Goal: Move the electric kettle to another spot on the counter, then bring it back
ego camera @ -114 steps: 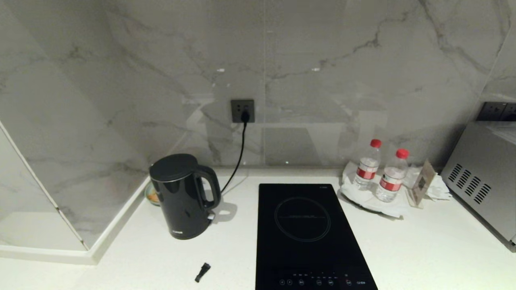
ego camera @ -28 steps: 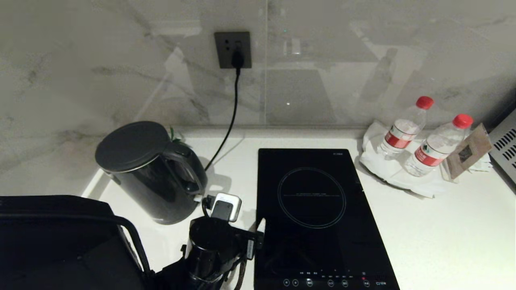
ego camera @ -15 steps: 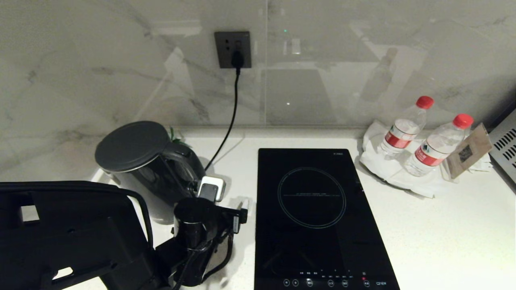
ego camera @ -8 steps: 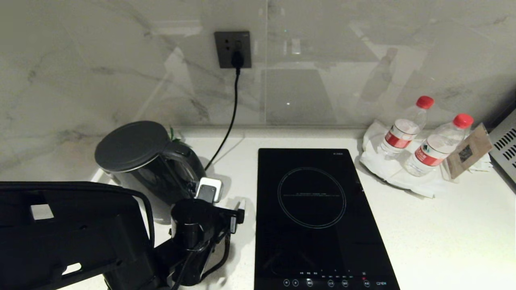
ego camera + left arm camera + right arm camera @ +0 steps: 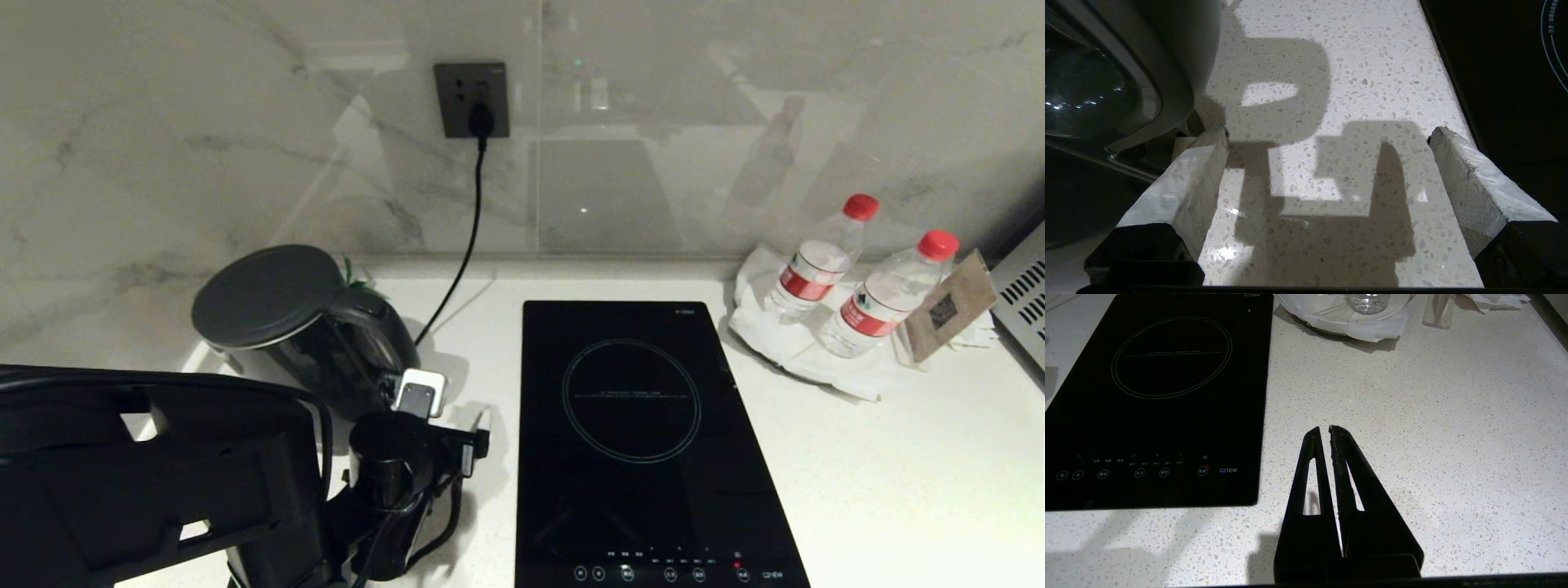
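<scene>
The electric kettle [image 5: 286, 335], glossy black with a flat round lid, stands at the left of the counter [image 5: 898, 482], its loop handle turned toward the hob. My left gripper [image 5: 445, 412] hangs open just off the handle, above bare counter. In the left wrist view the handle [image 5: 1167, 61] curves past one white-wrapped fingertip [image 5: 1216, 136]. That tip sits by the handle's lower end, and I cannot tell if they touch. Nothing lies between the left gripper's [image 5: 1329, 131] fingers. My right gripper [image 5: 1325, 428] is shut and empty over the counter [image 5: 1433, 416], outside the head view.
A black induction hob [image 5: 629, 425] lies right of the kettle. A black cord [image 5: 457, 269] runs from a wall socket [image 5: 472, 98] down behind the kettle. Two red-capped bottles [image 5: 820, 257] stand on white wrapping at the back right, beside a card [image 5: 947, 306] and a silver appliance [image 5: 1024, 302].
Since the first frame the camera has come closer and lower. My left arm came into view and shifted left toward the kettle's handle, creeping only slightly in the last second. The kettle has stayed put.
</scene>
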`<state>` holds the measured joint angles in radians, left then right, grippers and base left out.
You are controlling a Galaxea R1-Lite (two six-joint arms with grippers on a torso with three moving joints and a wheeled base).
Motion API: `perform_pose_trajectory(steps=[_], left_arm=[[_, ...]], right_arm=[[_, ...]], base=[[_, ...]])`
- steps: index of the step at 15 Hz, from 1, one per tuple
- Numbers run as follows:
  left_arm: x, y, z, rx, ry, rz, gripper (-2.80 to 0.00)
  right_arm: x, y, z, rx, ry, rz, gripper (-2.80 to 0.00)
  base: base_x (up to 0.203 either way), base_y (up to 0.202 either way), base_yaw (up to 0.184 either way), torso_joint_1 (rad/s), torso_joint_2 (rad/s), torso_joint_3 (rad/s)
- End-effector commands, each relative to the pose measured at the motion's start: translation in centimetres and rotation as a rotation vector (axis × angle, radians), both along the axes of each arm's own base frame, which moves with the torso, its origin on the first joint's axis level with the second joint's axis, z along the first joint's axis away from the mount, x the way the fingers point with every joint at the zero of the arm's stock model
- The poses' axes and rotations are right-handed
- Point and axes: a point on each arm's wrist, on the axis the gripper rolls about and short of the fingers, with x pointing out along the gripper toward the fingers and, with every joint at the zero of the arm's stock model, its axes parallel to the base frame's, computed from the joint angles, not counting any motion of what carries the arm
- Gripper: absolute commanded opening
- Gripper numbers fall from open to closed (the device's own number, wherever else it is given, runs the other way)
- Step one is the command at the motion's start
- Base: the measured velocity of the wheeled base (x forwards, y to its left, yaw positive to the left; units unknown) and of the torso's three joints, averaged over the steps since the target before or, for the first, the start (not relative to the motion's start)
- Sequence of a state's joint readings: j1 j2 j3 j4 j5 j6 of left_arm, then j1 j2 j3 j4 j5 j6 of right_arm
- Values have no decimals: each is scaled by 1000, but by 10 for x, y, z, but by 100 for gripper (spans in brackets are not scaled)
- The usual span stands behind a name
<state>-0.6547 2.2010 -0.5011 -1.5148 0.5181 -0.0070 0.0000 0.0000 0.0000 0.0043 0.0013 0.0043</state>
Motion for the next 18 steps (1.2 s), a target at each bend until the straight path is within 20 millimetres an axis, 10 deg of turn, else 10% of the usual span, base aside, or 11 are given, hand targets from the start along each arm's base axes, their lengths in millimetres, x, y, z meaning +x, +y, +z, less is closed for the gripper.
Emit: perform_pose_trajectory(steps=[1, 18], left_arm=[[2, 2, -5, 7, 8, 12, 0], [-8, 6, 12, -16, -18, -1, 0]], right_arm=[[0, 0, 0, 0, -1, 0, -280], [0, 0, 0, 0, -1, 0, -280]], base=[[0, 0, 0, 0, 0, 0], [0, 0, 0, 0, 0, 0]])
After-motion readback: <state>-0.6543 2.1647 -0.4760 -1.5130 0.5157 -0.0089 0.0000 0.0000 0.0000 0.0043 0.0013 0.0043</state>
